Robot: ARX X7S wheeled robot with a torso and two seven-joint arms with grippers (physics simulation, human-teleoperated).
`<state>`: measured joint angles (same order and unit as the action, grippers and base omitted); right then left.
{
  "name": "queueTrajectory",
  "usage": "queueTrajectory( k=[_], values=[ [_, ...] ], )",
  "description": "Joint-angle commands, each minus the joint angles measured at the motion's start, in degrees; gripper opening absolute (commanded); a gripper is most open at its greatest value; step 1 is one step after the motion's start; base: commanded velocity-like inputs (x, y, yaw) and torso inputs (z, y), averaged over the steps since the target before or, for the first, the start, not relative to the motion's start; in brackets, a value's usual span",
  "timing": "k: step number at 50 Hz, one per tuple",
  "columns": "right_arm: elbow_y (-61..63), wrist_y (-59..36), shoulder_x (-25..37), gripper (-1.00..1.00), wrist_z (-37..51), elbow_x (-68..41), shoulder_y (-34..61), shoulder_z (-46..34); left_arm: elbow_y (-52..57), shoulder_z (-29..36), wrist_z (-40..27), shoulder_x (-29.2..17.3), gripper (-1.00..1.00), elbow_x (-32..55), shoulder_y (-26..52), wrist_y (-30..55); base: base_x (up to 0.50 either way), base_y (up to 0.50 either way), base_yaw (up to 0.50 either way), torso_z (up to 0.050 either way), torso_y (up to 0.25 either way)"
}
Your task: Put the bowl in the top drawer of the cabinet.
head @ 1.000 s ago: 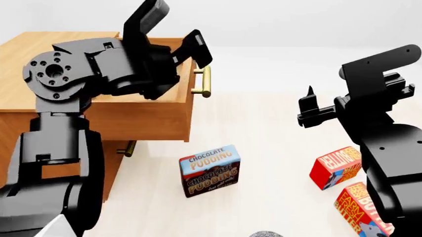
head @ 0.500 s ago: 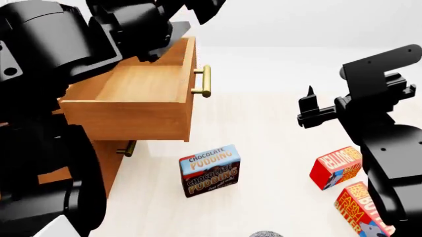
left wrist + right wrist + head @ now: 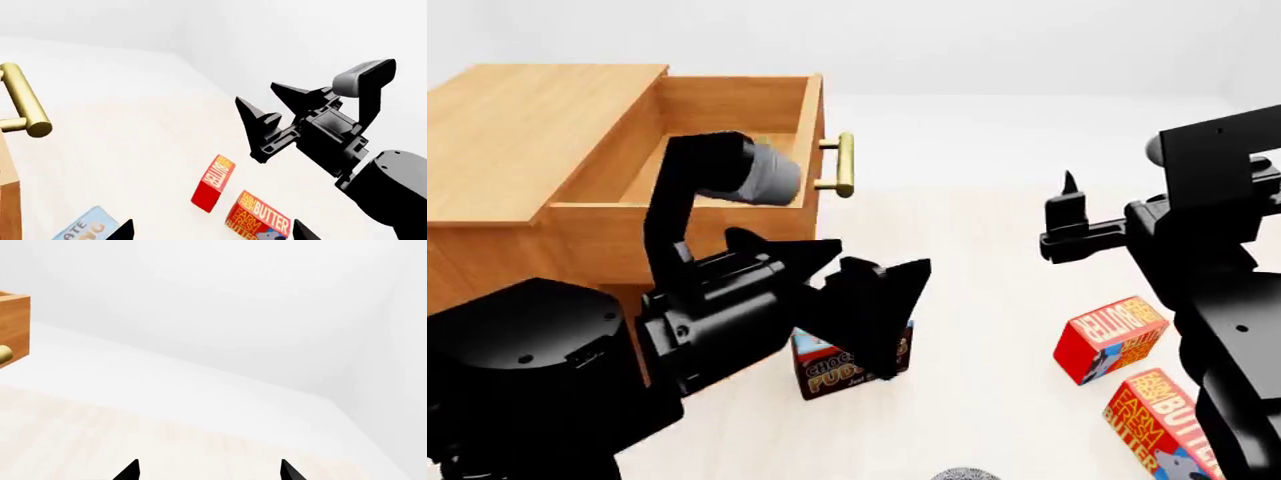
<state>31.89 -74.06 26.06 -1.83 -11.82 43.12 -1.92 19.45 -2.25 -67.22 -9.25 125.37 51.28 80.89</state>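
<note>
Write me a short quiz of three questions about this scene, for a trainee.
1. True or false: the top drawer is shut.
2. In the head view, which box is partly hidden behind the left end effector? A: butter box. B: pudding box. C: cereal box.
3. What does the right end effector hold?

Key: 1 false, it is pulled open. 2 B. 3 nothing; its jaws are open.
</note>
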Motion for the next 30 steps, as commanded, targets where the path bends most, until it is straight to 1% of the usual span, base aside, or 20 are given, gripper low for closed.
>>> queueTrajectory(
  k=[1, 6, 11, 14, 18, 23, 30],
  values=[
    [1.77, -0.39, -0.03, 1.00, 0.57, -0.16, -2.05, 1.65, 10.66, 3.06, 0.22, 0.33, 1.00, 2.87, -15.89, 4.36, 0.00, 0.00, 0.00, 0.000, 0.000],
    [1.77, 0.09, 0.34, 1.00, 0.76, 0.06, -2.98, 1.30, 9.93, 2.38, 4.66, 1.83, 1.00, -2.36, -20.16, 8.56, 0.00, 0.00, 0.00, 0.000, 0.000],
    [1.35, 0.85, 0.42, 1.00, 0.78, 0.09, -3.66, 1.47, 11.04, 3.59, 15.52, -0.02, 1.00, -13.05, -23.97, 8.69, 0.00, 0.00, 0.00, 0.000, 0.000],
    [0.60, 1.61, 0.18, 1.00, 0.85, 0.14, -4.03, 1.37, 11.51, 4.65, 23.55, -0.83, 1.00, -21.84, -26.31, 8.56, 0.00, 0.00, 0.00, 0.000, 0.000],
    [-0.01, 2.16, -0.10, 1.00, 0.98, 0.19, -4.10, 0.95, 11.98, 7.35, 30.67, -1.33, 1.00, -30.76, -29.17, 7.83, 0.00, 0.00, 0.00, 0.000, 0.000],
    [-0.64, 2.85, -0.28, 1.00, 1.03, 0.19, -4.29, 0.71, 11.19, 10.36, 36.45, -1.87, 1.00, -38.47, -30.78, 5.93, 0.00, 0.00, 0.00, 0.000, 0.000],
    [-1.26, 3.69, -0.28, 1.00, 0.90, 0.07, -4.80, 0.80, 8.65, 13.21, 40.11, -2.30, 1.00, -43.68, -31.07, 3.40, 0.00, 0.00, 0.00, 0.000, 0.000]
  ],
)
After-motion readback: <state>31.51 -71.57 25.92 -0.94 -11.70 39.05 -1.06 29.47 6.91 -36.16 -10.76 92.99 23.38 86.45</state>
